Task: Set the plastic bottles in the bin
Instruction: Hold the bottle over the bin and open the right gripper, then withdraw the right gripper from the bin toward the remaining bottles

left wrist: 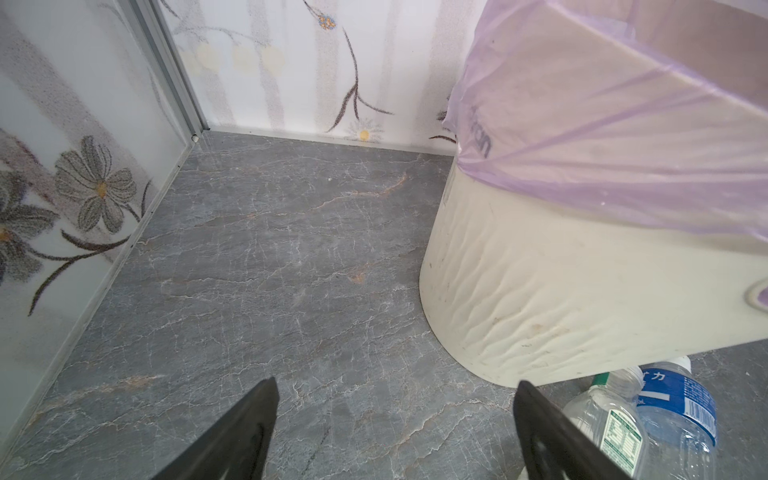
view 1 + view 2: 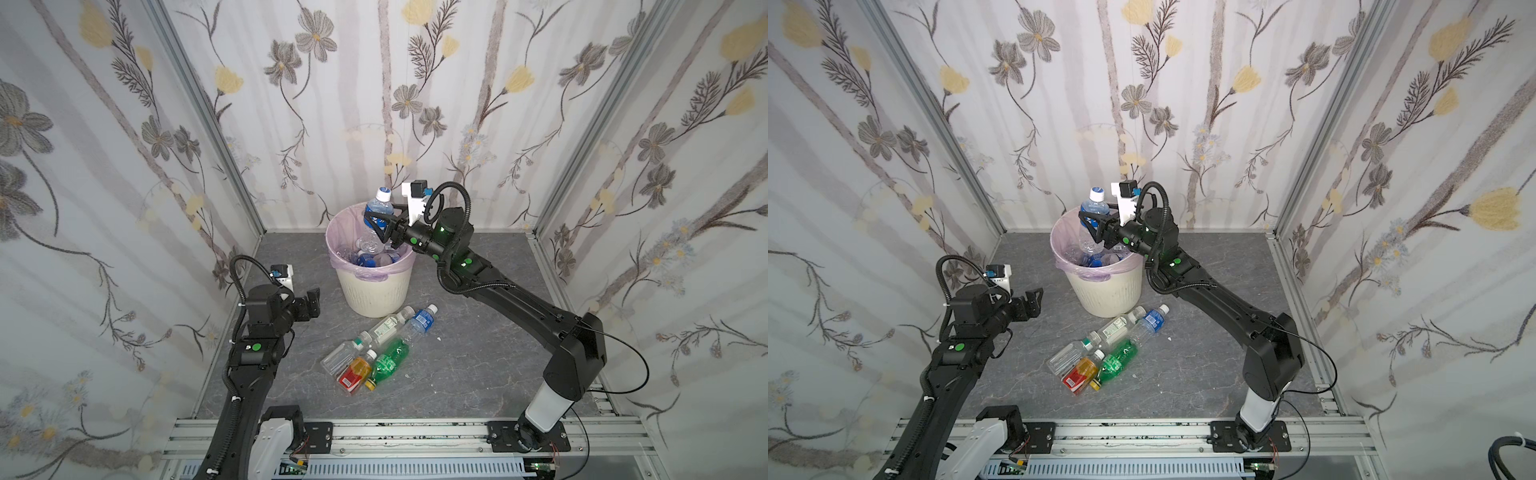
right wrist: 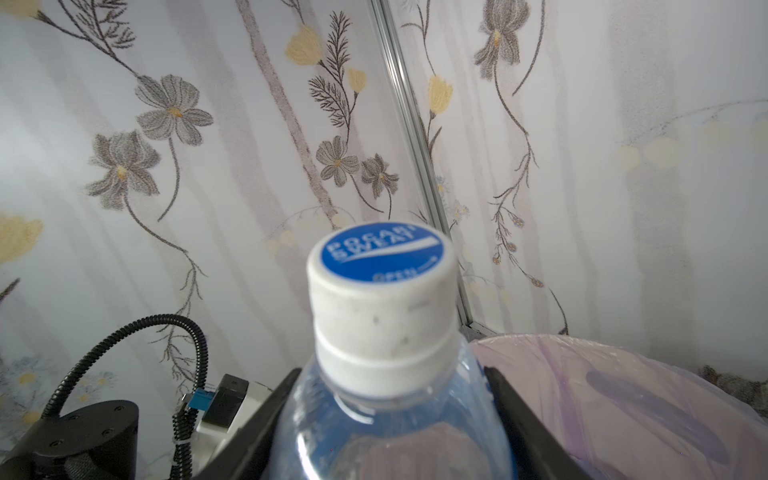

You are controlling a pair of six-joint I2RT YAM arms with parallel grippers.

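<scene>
1. A bottle point(image 2: 376, 206) stands upright over the bin point(image 2: 374, 291), its base down inside the rim.
2. The right gripper point(image 2: 374, 227) is clamped around its middle.
3. Five bottles point(image 2: 388, 359) lie on the tabletop point(image 2: 478, 353) just in front of the bin.
4. The left gripper point(image 2: 312, 301) hangs empty, jaws apart, left of the bin.

Probably a lab test cell. Floral panels point(image 2: 83, 208) in aluminium framing point(image 2: 205, 112) wall it; a mounting rail point(image 2: 415, 432) crosses the bottom.
</scene>
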